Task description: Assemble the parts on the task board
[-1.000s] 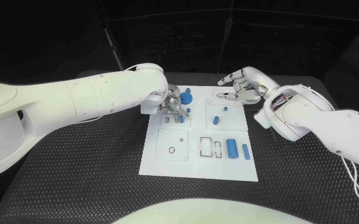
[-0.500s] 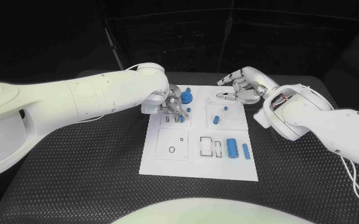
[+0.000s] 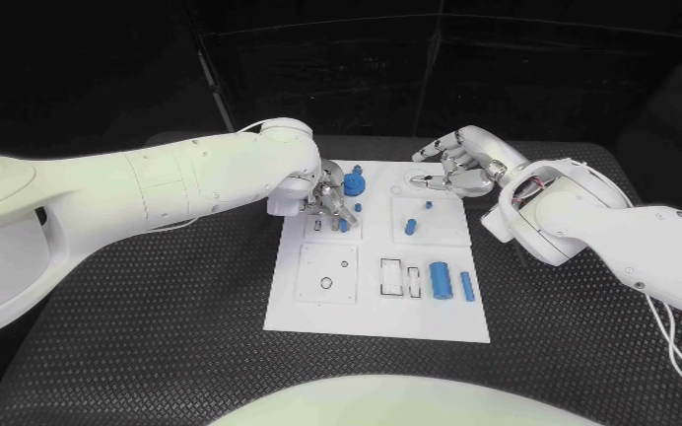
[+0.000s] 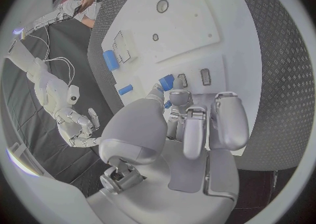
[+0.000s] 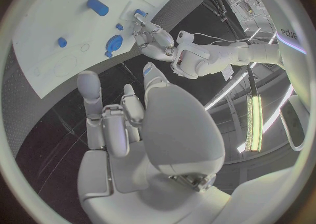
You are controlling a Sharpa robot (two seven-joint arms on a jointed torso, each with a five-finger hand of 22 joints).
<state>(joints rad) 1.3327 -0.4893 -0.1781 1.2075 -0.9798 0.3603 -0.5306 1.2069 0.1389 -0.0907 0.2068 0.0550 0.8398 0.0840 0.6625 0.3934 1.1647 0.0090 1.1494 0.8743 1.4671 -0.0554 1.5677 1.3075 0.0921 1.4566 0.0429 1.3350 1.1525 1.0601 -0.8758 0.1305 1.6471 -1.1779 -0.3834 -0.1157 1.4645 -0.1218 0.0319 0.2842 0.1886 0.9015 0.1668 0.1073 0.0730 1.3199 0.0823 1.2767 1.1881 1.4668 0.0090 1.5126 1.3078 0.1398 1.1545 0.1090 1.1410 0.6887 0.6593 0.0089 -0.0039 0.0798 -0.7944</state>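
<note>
The white task board (image 3: 373, 298) lies in the middle of the table. My left hand (image 3: 330, 203) is low over its far left corner and is part open over a small blue part (image 4: 166, 82) by two narrow slots (image 4: 205, 76). Beside that hand sit a round blue part (image 3: 354, 185) and a small blue peg (image 3: 356, 169). My right hand (image 3: 457, 172) hovers at the board's far right corner with fingers apart and nothing in them (image 5: 125, 113). Two small blue parts (image 3: 409, 227) stand in the right panel. A blue cylinder (image 3: 441, 277) and a thin blue bar (image 3: 466, 288) lie near the front right.
The board has a square panel with two holes (image 3: 328, 274) at its near left and rectangular recesses (image 3: 391, 278) beside the cylinder. Black ribbed table mat (image 3: 170, 327) surrounds the board on every side.
My left hand's fingers have shifted slightly over the slots and the blue part. My right hand stays where it was.
</note>
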